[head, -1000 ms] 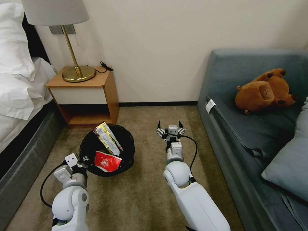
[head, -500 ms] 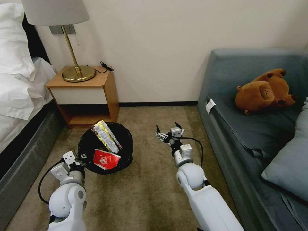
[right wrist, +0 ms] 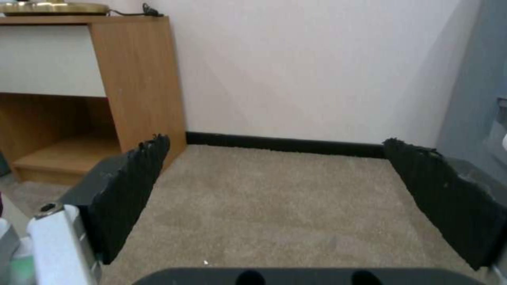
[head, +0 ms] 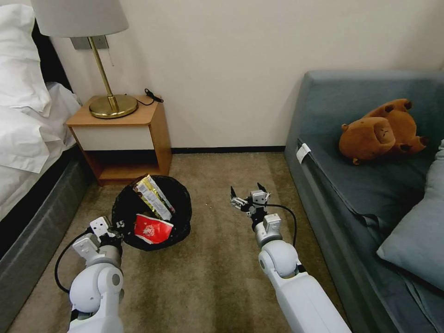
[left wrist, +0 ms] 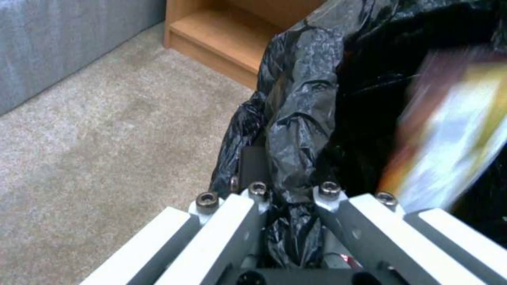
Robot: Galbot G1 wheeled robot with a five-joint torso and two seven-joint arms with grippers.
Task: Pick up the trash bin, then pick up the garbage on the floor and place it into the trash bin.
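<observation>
Head view: right hand (head: pixel 248 196), fingers apart and empty, has drifted away from the trash bin (head: pixel 182 222), which left hand (head: pixel 116 230) still clamps; the carpet looks cleared.

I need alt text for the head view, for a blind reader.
The left end effector grips the rim of the trash bin, which holds a red-white wrapper and a snack wrapper. The right end effector hovers open over carpet.

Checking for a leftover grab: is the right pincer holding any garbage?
No: in the right wrist view the right pincer is spread wide open, with bare carpet between its pads.
</observation>
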